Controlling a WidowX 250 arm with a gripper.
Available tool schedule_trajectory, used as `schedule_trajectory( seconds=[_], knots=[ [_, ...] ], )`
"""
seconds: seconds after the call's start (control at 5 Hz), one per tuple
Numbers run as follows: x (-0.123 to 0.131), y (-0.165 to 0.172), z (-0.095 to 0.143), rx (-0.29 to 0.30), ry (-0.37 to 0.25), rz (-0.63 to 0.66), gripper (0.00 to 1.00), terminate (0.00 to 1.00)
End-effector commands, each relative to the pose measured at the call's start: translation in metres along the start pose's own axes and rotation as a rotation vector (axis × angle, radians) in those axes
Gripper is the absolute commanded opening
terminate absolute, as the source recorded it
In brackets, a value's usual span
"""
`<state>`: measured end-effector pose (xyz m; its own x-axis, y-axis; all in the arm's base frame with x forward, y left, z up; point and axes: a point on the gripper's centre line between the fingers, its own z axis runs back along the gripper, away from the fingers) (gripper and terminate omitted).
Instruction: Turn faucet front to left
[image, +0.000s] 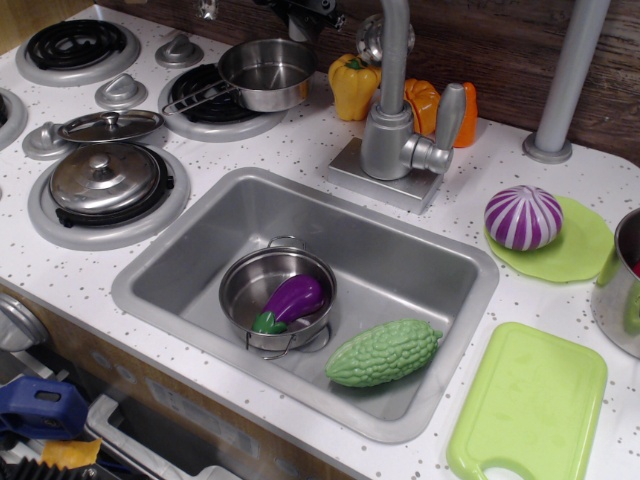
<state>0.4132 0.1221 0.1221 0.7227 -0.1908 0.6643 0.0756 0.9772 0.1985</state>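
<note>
View (observation.image): a single overhead-oblique camera is looking down on the white speckled bench (300, 150) of a toy kitchen.

Task object: the matte silver-grey toy faucet with square base plate and side lever handle (392, 140) is standing at the far rim of the grey metal sink basin (190, 260); its thin spout is rising out of the top of the frame, so the spout tip is not showing.

Arm: only a dark fragment of the robot's fingers (305, 10) is showing at the top edge, above the small steel saucepan (262, 72) on the rear burner.

Finger state: it is not possible to tell how far they are opening, nor whether they are holding anything.

Hazard, neighbours: the yellow toy pepper (355, 87) and the orange toy pepper (437, 105) are sitting just beside the faucet body; an approach from the left is likely risking a knock to the yellow one or to the saucepan.

Hazard, contact: a push on the lever rather than on the spout would probably be moving the handle only.

Hazard, sweep: a leftward-swinging spout may be meeting the fingers themselves.

Sink contents: a steel pot holding a purple toy aubergine (290, 300) and a green bumpy toy gourd (383, 352) are lying well clear below.
</note>
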Motion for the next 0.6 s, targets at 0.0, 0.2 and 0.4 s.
schedule_trajectory(
  seconds=[0.0,0.2,0.4],
  knots=[
    [0.0091,0.0265,0.0059,0.064,-0.049,-0.027,0.00,0.00],
    [0.0073,0.0224,0.0115,0.041,-0.010,-0.065,1.00,0.00],
    [0.0073,0.0224,0.0115,0.041,-0.010,-0.065,1.00,1.00]
  ],
)
